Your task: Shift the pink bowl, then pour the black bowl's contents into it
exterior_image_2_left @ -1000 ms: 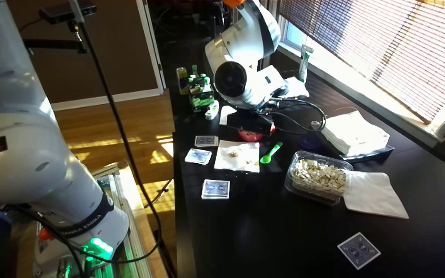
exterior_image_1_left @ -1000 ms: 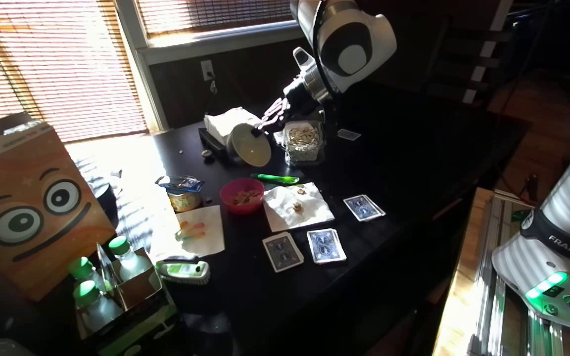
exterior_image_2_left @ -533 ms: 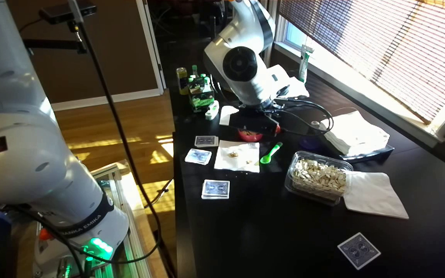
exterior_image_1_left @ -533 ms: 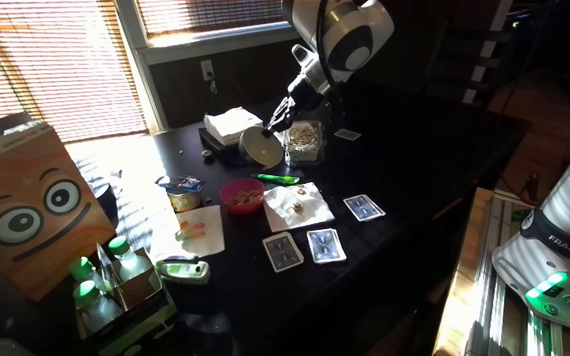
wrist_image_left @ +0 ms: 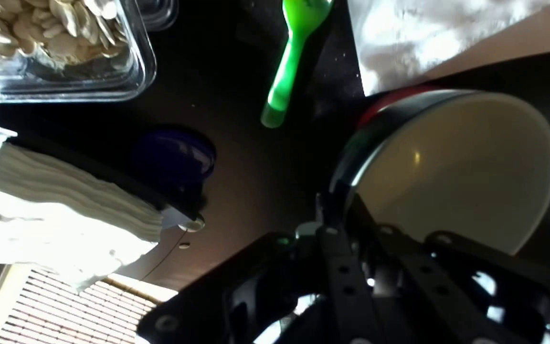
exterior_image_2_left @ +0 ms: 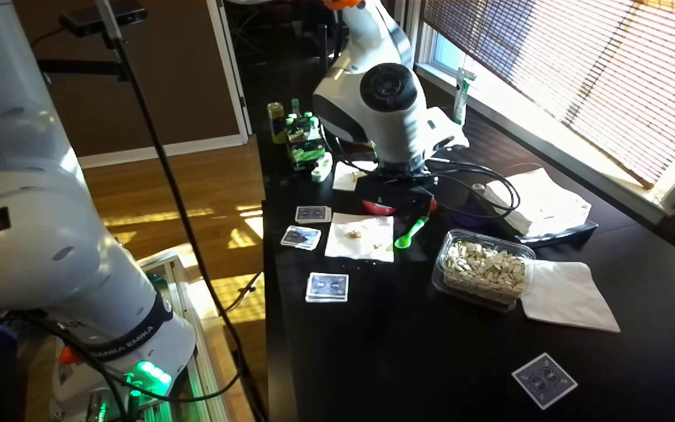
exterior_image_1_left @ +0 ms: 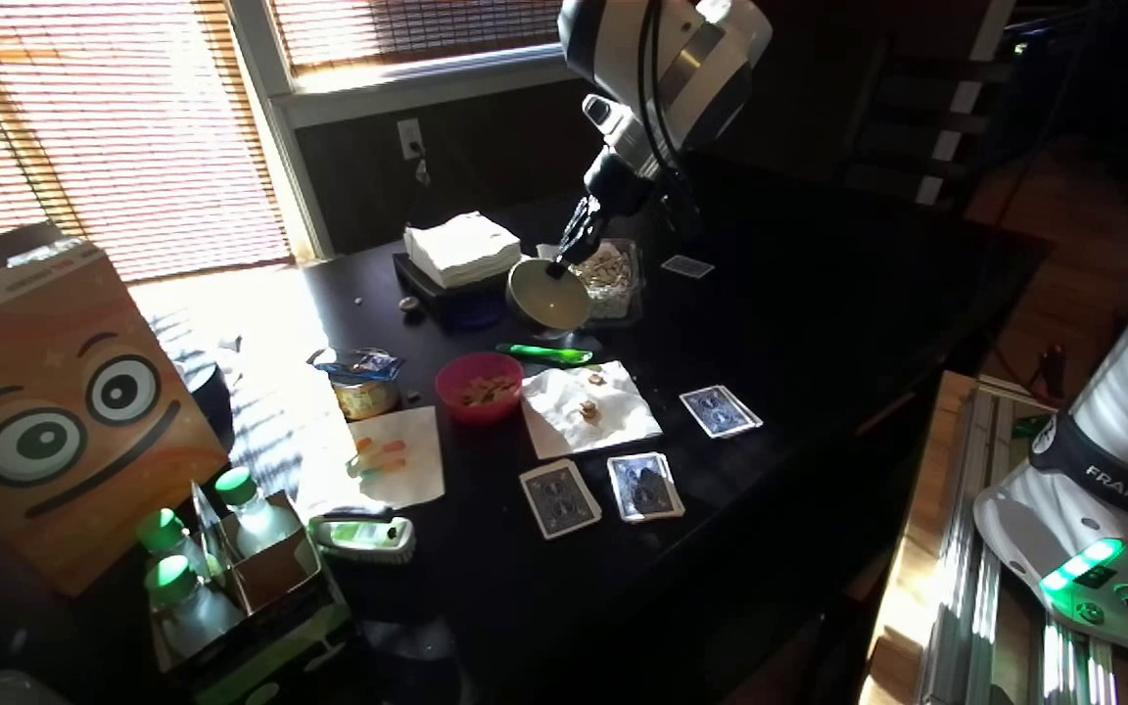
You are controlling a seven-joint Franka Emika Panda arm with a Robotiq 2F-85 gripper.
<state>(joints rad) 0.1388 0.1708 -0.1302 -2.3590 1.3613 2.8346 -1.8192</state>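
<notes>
We see the pincer [wrist_image_left: 347, 199] closed on the rim of the black bowl [wrist_image_left: 451, 167], tilted, with the pink bowl [exterior_image_1_left: 474, 412] lower down, apart, on the surface [exterior_image_2_left: 408, 351].

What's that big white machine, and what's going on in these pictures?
That's a robot arm. Its gripper pinches the black bowl by the rim, like a finger and thumb. The bowl is tipped, and its pale inside shows no food. Two pictures come from cameras outside the robot; the close-up comes from a camera on its wrist. On the dark table sit the pink bowl with brownish bits inside, a green spoon, playing cards and a clear plastic tub of what look like pumpkin seeds.
</notes>
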